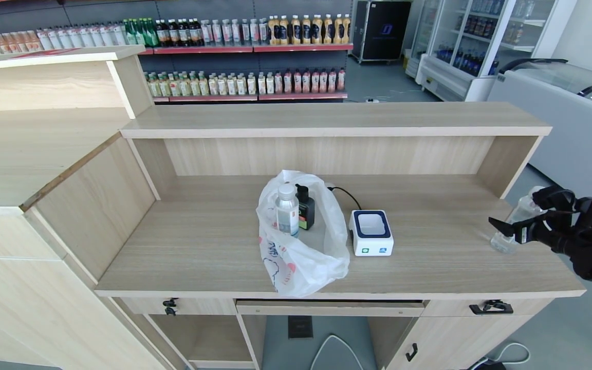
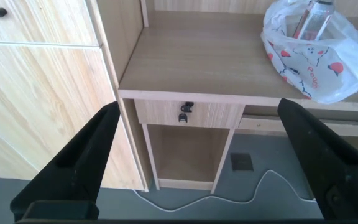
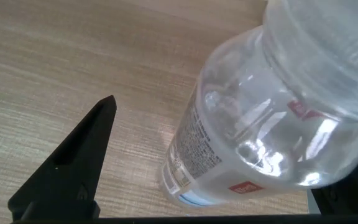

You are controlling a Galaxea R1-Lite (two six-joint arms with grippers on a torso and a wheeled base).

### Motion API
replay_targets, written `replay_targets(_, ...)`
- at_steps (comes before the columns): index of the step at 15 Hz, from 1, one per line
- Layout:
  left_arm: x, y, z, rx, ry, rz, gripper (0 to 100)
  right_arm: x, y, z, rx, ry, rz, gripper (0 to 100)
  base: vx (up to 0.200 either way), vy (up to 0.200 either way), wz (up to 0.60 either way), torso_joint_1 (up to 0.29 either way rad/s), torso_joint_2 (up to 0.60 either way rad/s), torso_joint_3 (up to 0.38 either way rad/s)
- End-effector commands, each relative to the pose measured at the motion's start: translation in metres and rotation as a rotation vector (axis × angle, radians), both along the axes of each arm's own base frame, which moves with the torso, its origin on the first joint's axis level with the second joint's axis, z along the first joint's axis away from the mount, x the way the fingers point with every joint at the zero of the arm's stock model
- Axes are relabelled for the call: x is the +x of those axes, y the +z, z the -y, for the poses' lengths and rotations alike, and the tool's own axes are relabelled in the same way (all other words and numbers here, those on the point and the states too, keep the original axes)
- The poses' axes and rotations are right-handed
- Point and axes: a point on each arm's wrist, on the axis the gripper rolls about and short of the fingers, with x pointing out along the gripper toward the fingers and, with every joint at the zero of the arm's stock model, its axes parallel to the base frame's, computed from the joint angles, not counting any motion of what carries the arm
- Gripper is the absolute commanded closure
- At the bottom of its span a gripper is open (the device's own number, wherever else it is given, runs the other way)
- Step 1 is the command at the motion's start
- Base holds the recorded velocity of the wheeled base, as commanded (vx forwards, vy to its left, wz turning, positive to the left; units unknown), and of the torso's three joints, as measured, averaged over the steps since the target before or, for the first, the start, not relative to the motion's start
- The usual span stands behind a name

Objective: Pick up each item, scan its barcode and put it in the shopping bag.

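Note:
A clear plastic bottle (image 1: pixel 505 239) stands at the far right end of the wooden counter (image 1: pixel 198 246). My right gripper (image 1: pixel 519 210) is open around it, one finger on each side; in the right wrist view the bottle (image 3: pixel 253 130) sits between the fingers (image 3: pixel 73 168) with a gap beside it. Mid-counter lies the white shopping bag (image 1: pixel 301 257), holding a clear bottle (image 1: pixel 287 210) and a dark bottle (image 1: pixel 304 208). Right of the bag is the white and blue scanner (image 1: pixel 371 232). My left gripper (image 2: pixel 197 109) hangs open and empty, high in front of the counter's left end, facing the left drawer and the open compartment.
A raised shelf (image 1: pixel 327 118) overhangs the back of the counter, with side walls at both ends. A taller cabinet (image 1: pixel 34 154) stands to the left. The scanner's black cable (image 1: pixel 345 194) runs behind the bag. Drawers with dark handles (image 1: pixel 491 307) sit under the counter edge.

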Motion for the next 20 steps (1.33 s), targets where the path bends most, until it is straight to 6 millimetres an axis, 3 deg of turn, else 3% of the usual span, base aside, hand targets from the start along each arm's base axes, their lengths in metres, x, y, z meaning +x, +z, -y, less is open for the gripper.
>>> replay_targets(1,0.0,0.0,0.0,0.0,0.0,0.0,0,0.006,-0.006,-0.001,0.0,0.008,0.0,0,0.0,0.0,0.0,0.0,0.0,0.0)
replay_targets(3,0.0,0.0,0.0,0.0,0.0,0.0,0,0.009,-0.006,-0.003,0.003,0.015,0.005,0,0.0,0.0,0.0,0.0,0.0,0.0)
replay_targets(4,0.0,0.0,0.0,0.0,0.0,0.0,0,0.012,-0.005,-0.003,0.001,0.016,0.015,100,0.0,0.0,0.0,0.0,0.0,0.0)
replay_targets(11,0.0,0.0,0.0,0.0,0.0,0.0,0,0.011,0.001,0.0,0.022,-0.001,0.025,100,0.0,0.0,0.0,0.0,0.0,0.0)
replay_targets(14,0.0,0.0,0.0,0.0,0.0,0.0,0,0.01,0.014,-0.001,0.064,-0.007,0.044,100,0.0,0.0,0.0,0.0,0.0,0.0)
replay_targets(17,0.0,0.0,0.0,0.0,0.0,0.0,0,0.005,0.052,-0.013,0.206,-0.007,0.083,100,0.0,0.0,0.0,0.0,0.0,0.0)
replay_targets(20,0.0,0.0,0.0,0.0,0.0,0.0,0,-0.024,0.133,-0.058,0.453,0.065,0.053,100,0.0,0.0,0.0,0.0,0.0,0.0)
